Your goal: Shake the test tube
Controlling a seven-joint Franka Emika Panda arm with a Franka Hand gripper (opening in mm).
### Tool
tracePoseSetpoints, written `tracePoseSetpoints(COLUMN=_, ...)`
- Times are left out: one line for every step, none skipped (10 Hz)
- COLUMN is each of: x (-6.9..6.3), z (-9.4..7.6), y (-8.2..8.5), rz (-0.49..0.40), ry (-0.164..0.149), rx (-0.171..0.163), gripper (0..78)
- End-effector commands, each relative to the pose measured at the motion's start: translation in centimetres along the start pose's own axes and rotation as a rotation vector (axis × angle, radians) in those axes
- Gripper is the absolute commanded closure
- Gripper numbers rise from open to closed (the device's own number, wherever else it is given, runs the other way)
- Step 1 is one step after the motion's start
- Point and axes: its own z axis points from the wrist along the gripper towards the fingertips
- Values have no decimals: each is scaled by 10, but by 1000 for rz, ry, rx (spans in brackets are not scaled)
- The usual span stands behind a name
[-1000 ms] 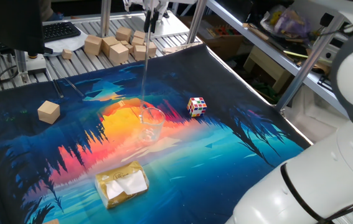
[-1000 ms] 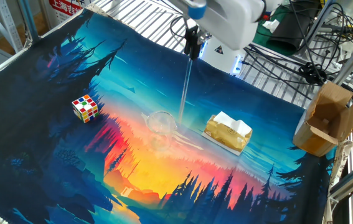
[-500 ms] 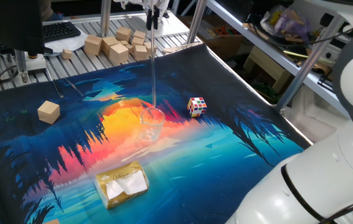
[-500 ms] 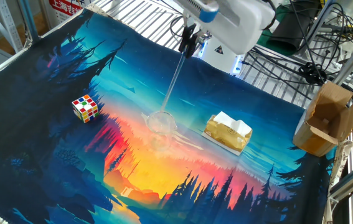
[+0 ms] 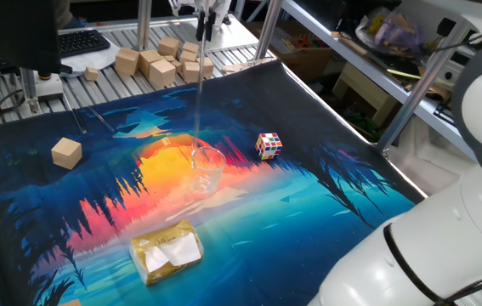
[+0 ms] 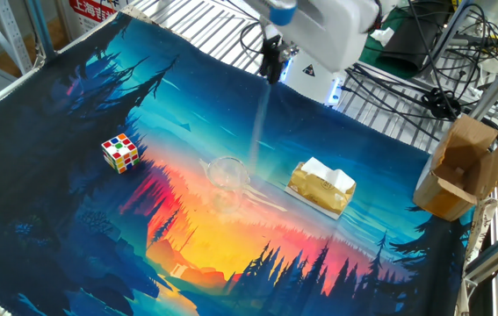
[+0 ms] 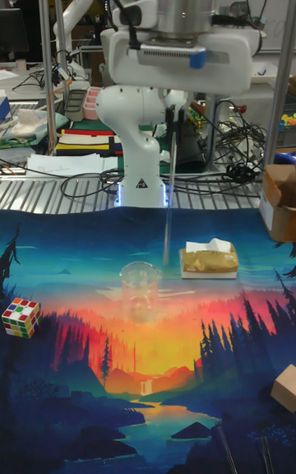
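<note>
The test tube (image 5: 200, 85) hangs nearly upright above the surface (image 5: 326, 195), its top end pinched between the fingers of the gripper (image 5: 204, 27), which is closed on it. In the other fixed view the test tube (image 6: 260, 118) shows as a pale, blurred streak below the gripper (image 6: 272, 66); in the tall fixed view the test tube (image 7: 168, 202) runs down from the gripper (image 7: 173, 124) and its lower end is clear of the cloth. Whether the tube holds anything cannot be told.

Just below and beside its lower end stands a clear glass beaker (image 5: 206, 167), upright on the orange part of the printed cloth; it looks empty in the tall fixed view (image 7: 140, 286). A Rubik's cube (image 5: 268, 145) lies near the beaker. A tissue packet (image 5: 167, 250) with white tissue showing from its top lies nearer the front edge. A wooden block (image 5: 66, 152) sits well apart to the side, and more wooden blocks (image 5: 162, 59) are heaped on the metal rack behind the cloth. An open cardboard box (image 6: 459, 171) stands at the surface's edge.
</note>
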Motion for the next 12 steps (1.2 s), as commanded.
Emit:
tracePoseSetpoints(x=25, z=6, y=-1, rz=-180, ry=12, rx=252, gripper=764)
tracePoseSetpoints(x=25, z=7, y=-1, rz=-204, ry=-17, rx=282, gripper=764)
tracePoseSetpoints(x=17, z=8, y=-3, rz=-264, ry=-122, rx=373, gripper=764)
tracePoseSetpoints(x=11, z=7, y=-4, rz=-223, ry=-159, rx=299, gripper=764)
tracePoseSetpoints(x=3, z=2, y=-2, rz=-132, ry=-197, rx=145, gripper=764)
tracePoseSetpoints(x=-3, z=-2, y=-1, rz=-49, ry=-191, rx=8, gripper=764)
tracePoseSetpoints(x=-5, z=-3, y=-1, rz=-8, ry=-174, rx=-59, gripper=764)
tracePoseSetpoints(x=-6, z=-5, y=1, rz=113, ry=-103, rx=-245, gripper=764)
tracePoseSetpoints(x=-3, z=-6, y=5, rz=170, ry=-61, rx=-307, gripper=764)
tracePoseSetpoints(x=4, z=-7, y=10, rz=142, ry=-41, rx=-243, gripper=764)
tracePoseSetpoints(x=13, z=-8, y=15, rz=45, ry=-22, rx=-60, gripper=764)
tracePoseSetpoints(x=19, z=-7, y=14, rz=-62, ry=-34, rx=111, gripper=764)
